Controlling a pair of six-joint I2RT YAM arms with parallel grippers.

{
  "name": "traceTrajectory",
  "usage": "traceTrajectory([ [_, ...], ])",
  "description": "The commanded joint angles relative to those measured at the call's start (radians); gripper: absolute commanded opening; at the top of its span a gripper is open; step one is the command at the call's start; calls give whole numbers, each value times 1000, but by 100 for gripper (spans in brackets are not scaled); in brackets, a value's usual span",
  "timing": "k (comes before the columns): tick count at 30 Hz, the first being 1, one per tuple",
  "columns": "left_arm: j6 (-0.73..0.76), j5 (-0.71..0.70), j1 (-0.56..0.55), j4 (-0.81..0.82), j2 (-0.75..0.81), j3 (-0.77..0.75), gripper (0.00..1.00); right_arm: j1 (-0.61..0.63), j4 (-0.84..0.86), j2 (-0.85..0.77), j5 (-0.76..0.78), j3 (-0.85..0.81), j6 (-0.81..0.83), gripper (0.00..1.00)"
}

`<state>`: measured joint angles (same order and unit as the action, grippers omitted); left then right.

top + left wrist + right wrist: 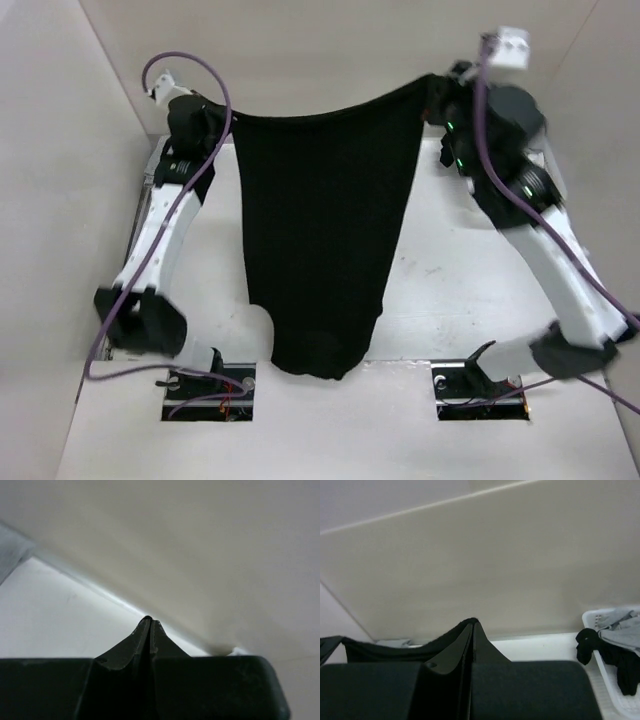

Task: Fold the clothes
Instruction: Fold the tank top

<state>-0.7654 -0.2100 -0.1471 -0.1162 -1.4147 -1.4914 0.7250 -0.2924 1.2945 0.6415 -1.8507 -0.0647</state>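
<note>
Matte black top, limp tapered sheet

The white-and-black jointed left arm rises from its base and reaches forward. Its black two-finger left gripper is pinched closed, fingertips meeting. The white-and-black right arm mirrors it, elbow out to the side. The right gripper is likewise closed. Each clamps an upper corner of the thin black sleeveless top.

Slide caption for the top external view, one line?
The black sleeveless top hangs spread over the white table, pinched at two corners by the shut left gripper and right gripper.
</note>
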Motion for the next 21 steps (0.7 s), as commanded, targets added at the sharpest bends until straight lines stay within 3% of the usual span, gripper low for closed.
traceTrajectory([
  [1, -20, 41, 24, 24, -77, -200, 1, -202, -134, 199, -408, -190, -230, 0],
  [7, -14, 95, 66, -53, -240, -565, 1, -336, -341, 544, -497, -868, -277, 0],
  [9, -11, 110, 80, -53, -247, -625, 1, -361, -344, 575, -514, -967, -296, 0],
  [15, 6, 132, 116, -36, -191, -638, 1, -407, -283, 488, -556, -842, -340, 0],
  [18, 18, 120, 111, -14, -146, -549, 1, -410, -300, 439, -548, -739, -340, 0],
  [21, 32, 113, 96, 38, -58, -364, 1, -404, -268, 315, -519, -499, -330, 0],
])
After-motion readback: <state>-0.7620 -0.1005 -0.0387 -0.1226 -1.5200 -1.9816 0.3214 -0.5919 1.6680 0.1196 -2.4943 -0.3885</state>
